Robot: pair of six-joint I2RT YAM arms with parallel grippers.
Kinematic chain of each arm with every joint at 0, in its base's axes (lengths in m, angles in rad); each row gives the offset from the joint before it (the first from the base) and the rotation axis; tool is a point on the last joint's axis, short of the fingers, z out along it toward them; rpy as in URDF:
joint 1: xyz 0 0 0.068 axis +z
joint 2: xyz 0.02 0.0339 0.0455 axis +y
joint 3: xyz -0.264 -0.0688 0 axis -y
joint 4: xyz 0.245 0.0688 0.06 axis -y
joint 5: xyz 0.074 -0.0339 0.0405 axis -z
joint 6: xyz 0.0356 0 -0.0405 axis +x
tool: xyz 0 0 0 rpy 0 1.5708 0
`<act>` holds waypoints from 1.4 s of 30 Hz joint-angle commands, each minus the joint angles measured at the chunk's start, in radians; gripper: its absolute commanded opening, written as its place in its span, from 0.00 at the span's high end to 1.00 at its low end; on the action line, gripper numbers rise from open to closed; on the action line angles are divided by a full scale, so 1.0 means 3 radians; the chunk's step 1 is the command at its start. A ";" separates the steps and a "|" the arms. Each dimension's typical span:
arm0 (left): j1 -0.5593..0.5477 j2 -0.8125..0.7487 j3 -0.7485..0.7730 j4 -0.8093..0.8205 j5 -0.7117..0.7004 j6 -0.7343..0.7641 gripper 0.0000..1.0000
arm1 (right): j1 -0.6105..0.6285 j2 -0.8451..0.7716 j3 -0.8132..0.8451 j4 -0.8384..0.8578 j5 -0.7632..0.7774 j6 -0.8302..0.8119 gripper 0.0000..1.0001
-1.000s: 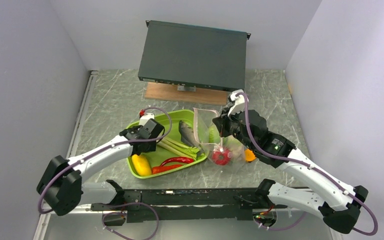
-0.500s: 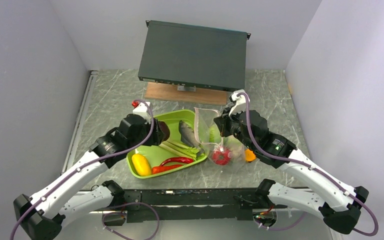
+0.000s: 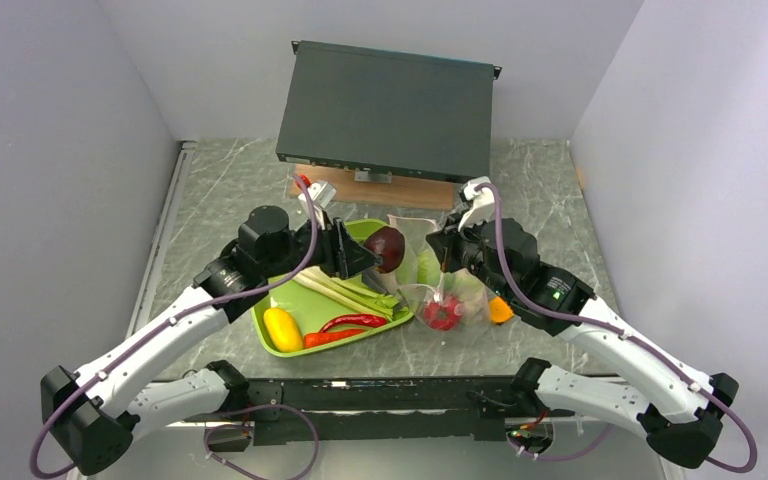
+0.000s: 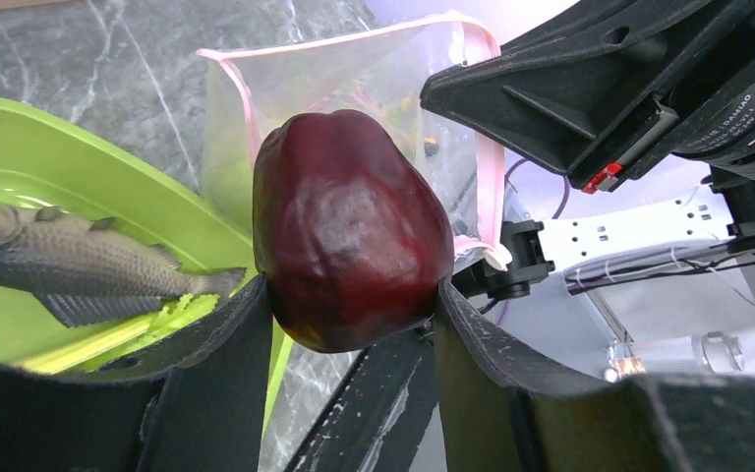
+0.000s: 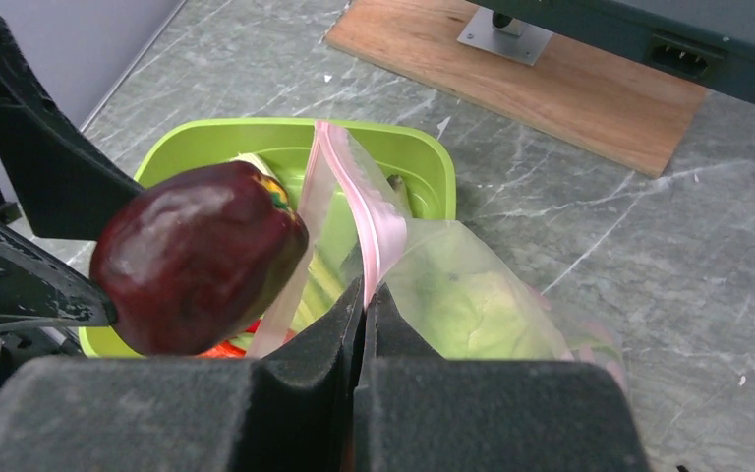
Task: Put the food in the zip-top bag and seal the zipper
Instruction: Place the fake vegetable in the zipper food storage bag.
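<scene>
My left gripper (image 3: 375,252) is shut on the dark purple bulb (image 4: 349,231) and holds it in the air just left of the clear zip-top bag's (image 3: 455,290) open mouth. My right gripper (image 5: 366,295) is shut on the pink zipper strip (image 5: 354,187) and holds the mouth up. A red tomato (image 3: 442,313) and a pale green cabbage (image 5: 472,300) lie inside the bag. The lime-green tray (image 3: 290,318) holds a grey fish (image 4: 79,261), green stalks (image 3: 345,292), a red chilli (image 3: 345,325) and a yellow fruit (image 3: 282,328).
A dark flat box (image 3: 385,110) stands tilted on a wooden board (image 3: 370,187) at the back. A small orange thing (image 3: 500,310) lies at the bag's right edge, under my right arm. Grey walls close in on the left and right.
My left arm has lifted the purple bulb from the tray's left part and swung it right and up to the bag's mouth. My right gripper has kept still on the zipper.
</scene>
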State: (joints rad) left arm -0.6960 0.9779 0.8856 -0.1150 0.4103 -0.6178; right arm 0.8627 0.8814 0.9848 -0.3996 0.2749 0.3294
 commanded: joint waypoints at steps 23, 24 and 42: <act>-0.0322 0.0881 0.0711 -0.0084 0.0078 -0.0177 0.92 | 0.0012 -0.0215 0.0194 0.0669 -0.0620 0.0288 1.00; -0.0327 0.0903 0.0734 -0.0115 0.0058 -0.0175 0.91 | 0.0009 -0.0207 0.0192 0.0666 -0.0636 0.0296 1.00; -0.0333 0.0846 0.0686 -0.0108 -0.0030 -0.0126 0.54 | 0.0013 -0.0134 0.0210 0.0602 -0.0474 0.0344 1.00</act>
State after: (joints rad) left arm -0.7918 1.2530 1.0554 -0.1421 0.4168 -0.6895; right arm 0.8600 0.8227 0.9882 -0.3214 0.1287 0.4210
